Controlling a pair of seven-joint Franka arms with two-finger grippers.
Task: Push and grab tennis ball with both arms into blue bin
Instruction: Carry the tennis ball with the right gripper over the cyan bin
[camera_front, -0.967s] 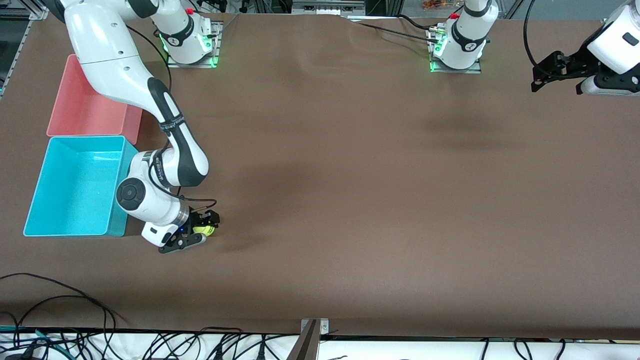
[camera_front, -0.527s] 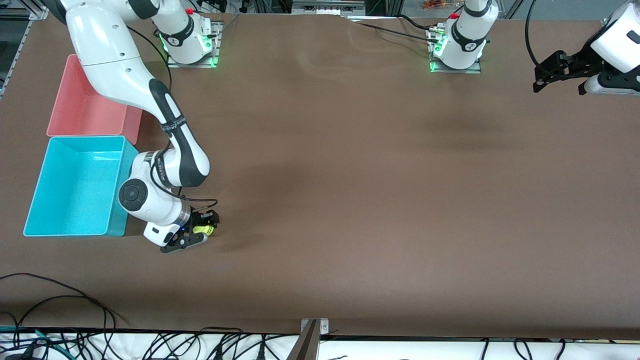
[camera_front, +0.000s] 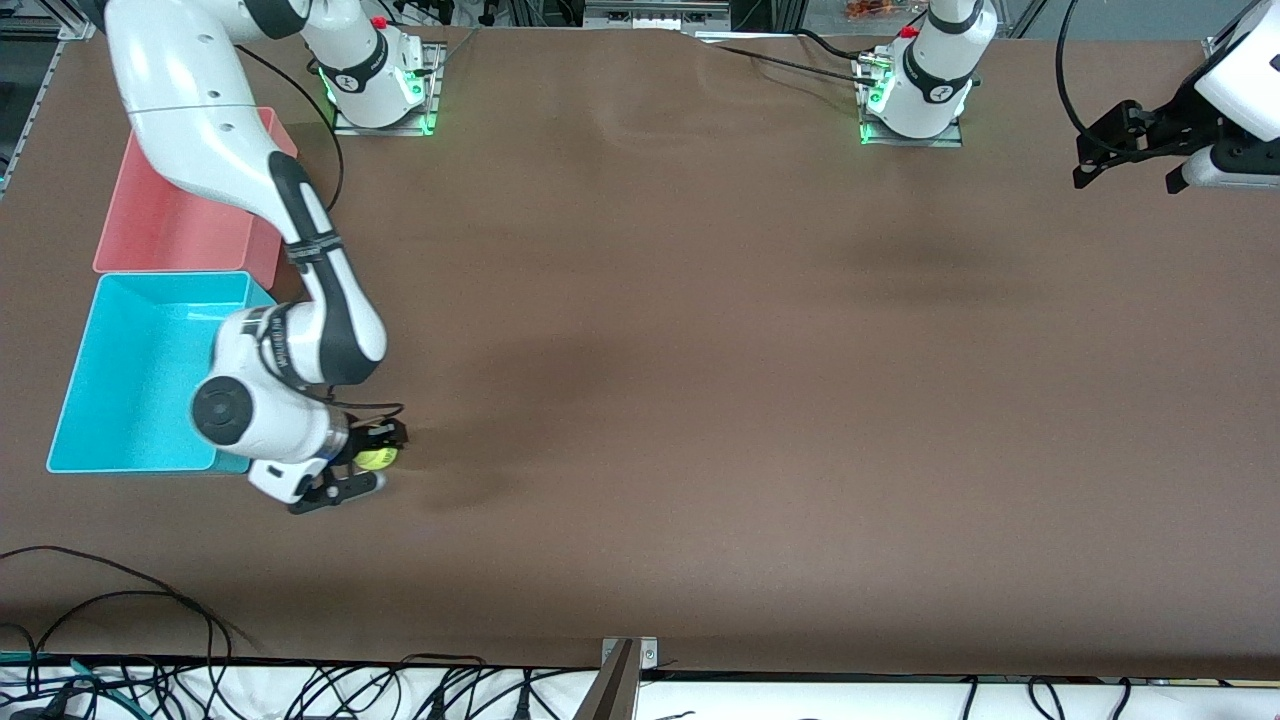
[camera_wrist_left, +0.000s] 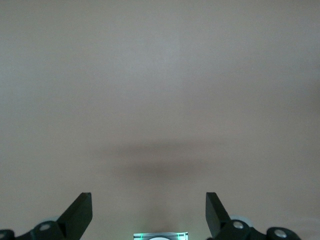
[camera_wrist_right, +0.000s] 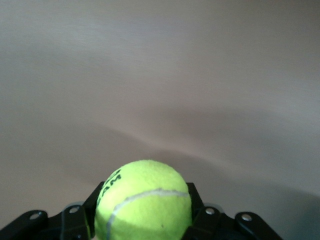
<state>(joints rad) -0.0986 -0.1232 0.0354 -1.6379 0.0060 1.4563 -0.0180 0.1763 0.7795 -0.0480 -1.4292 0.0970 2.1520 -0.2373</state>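
Observation:
The yellow-green tennis ball (camera_front: 376, 458) (camera_wrist_right: 144, 200) is clamped between the two black fingers of my right gripper (camera_front: 372, 460), which is shut on it above the table, just beside the blue bin's (camera_front: 110, 375) corner that lies nearest the front camera. In the right wrist view the ball fills the space between the jaws, its dark printed mark turned to one side. My left gripper (camera_front: 1130, 150) hangs open and empty over the table's edge at the left arm's end; its wrist view shows brown table and, at the bottom edge between the spread fingertips (camera_wrist_left: 80, 212), part of an arm's metal base.
A pink bin (camera_front: 170, 215) sits against the blue bin, farther from the front camera. The right arm's elbow and forearm (camera_front: 290, 300) overhang both bins. Black cables (camera_front: 120, 600) trail along the table's edge nearest the front camera. Brown table (camera_front: 700, 400) spreads between the arms.
The right gripper has shut on the tennis ball and carried it toward the blue bin, the whole right arm swinging that way. The left gripper has drifted slightly outward.

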